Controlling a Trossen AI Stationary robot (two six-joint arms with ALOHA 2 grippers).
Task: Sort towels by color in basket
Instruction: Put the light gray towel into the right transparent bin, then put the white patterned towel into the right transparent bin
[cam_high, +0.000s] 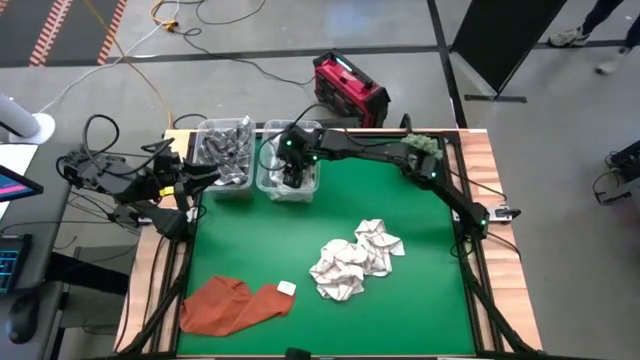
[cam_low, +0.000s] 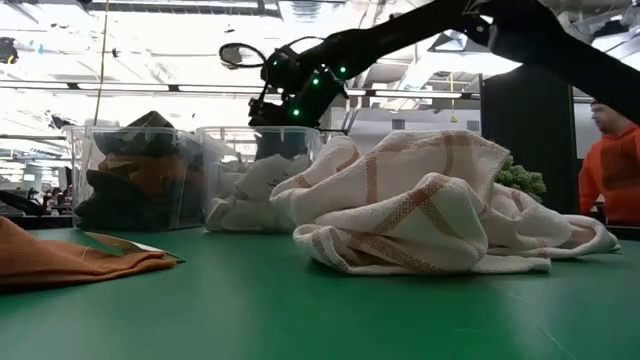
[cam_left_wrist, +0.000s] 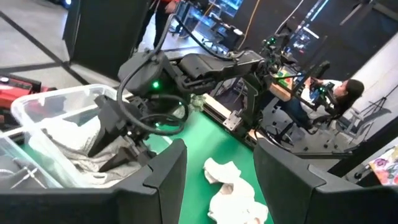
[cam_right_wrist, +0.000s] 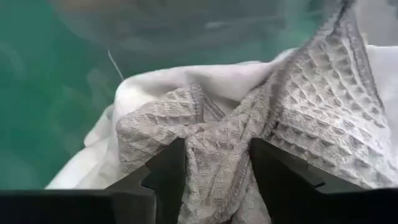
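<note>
Two clear bins stand at the table's far left. The left bin (cam_high: 224, 150) holds dark grey towels; the right bin (cam_high: 288, 168) holds white and light grey waffle towels (cam_right_wrist: 249, 124). My right gripper (cam_high: 292, 172) reaches down into the right bin, open, with its fingers on either side of a ridge of waffle towel. Mid-table, several white checked towels (cam_high: 355, 262) are crumpled in a heap. A rust-orange towel (cam_high: 235, 303) lies flat near the front left. My left gripper (cam_left_wrist: 221, 186) waits open at the table's left edge, holding nothing. My right gripper (cam_right_wrist: 217, 180) comes slanting down from the table's right side into the bin. A bunched ridge of the waffle towel (cam_right_wrist: 214, 146) lies between its two fingers (cam_right_wrist: 168, 174). I cannot tell whether the fingers touch it. The towel rests on the white cloth in the bin.
A green spiky ball (cam_high: 425, 145) sits at the table's far right corner, under my right arm. A red case (cam_high: 350, 88) stands on the floor beyond the table. A person in orange (cam_low: 610, 160) is behind the table, to the right. Open green surface lies at the near right.
</note>
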